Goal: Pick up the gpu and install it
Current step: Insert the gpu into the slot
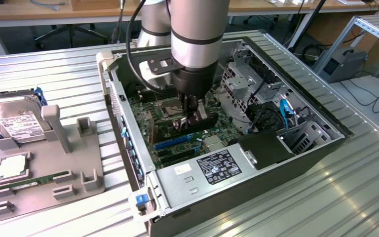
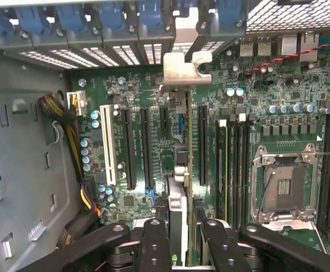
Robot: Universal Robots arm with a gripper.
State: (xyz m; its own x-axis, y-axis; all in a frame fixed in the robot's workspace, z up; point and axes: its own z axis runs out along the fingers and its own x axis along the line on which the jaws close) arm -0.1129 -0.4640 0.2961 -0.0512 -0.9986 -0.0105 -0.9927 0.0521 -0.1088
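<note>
- Nearest the exterior camera, at about 6 o'clock in that view, the silver power supply (image 1: pixel 206 173) sits in the front corner of the open computer case (image 1: pixel 321 148), its white and black labels facing up.
- At about 9 o'clock, a grey holder tray (image 1: pixel 84 170) rests on the ribbed metal counter (image 1: pixel 347 197); a green memory stick (image 1: pixel 41 180) and a processor chip (image 1: pixel 13 168) lie in it.
- Just beyond these, at the tray's far end, a silver hard drive (image 1: pixel 15 123) with a white label stands tilted in its slot.
- At the middle of the case, the arm reaches straight down and the gripper (image 1: pixel 193 117) hangs low over the green motherboard (image 1: pixel 176 136).
- The fingers (image 2: pixel 153 243) are closed on the gpu (image 2: pixel 178 192), held edge-on between them; I read this from the wrist view, where the card runs away from the fingers toward its silver bracket (image 2: pixel 183 62).
- In that view the card lies in line with the long black expansion slots (image 2: pixel 145 147), the bracket close to the case's rear wall of blue slot clips (image 2: pixel 105 14); whether the card is seated I cannot tell.
- The empty processor socket (image 2: pixel 283 184) sits beside the slots, apart from the card.
- Farthest off, toward 12 o'clock in the exterior view, wooden desks (image 1: pixel 57 12) stand behind the counter.
</note>
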